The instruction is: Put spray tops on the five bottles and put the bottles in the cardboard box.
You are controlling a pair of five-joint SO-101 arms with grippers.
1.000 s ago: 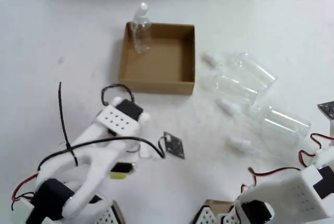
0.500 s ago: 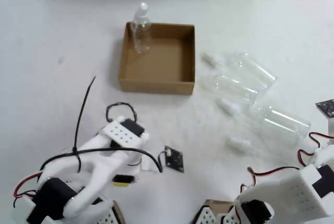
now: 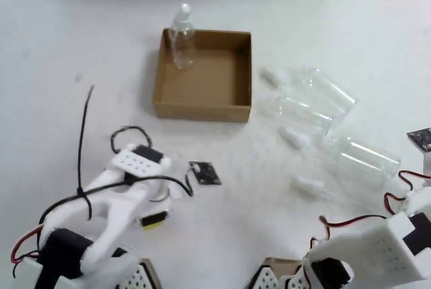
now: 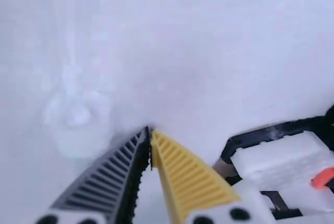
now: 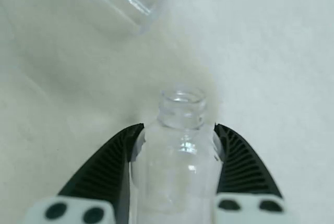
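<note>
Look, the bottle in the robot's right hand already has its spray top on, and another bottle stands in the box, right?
No. The bottle in the right hand has no spray top on; the right wrist view shows its neck open. A capped bottle does stand in the cardboard box.

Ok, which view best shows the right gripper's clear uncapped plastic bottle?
Right wrist view: the clear uncapped plastic bottle sits close-up in the right gripper. High view gives that arm's housing; left wrist view, table.

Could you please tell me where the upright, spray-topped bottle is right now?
In the high view, the bottle stands upright inside the box, in its far left corner.
</note>
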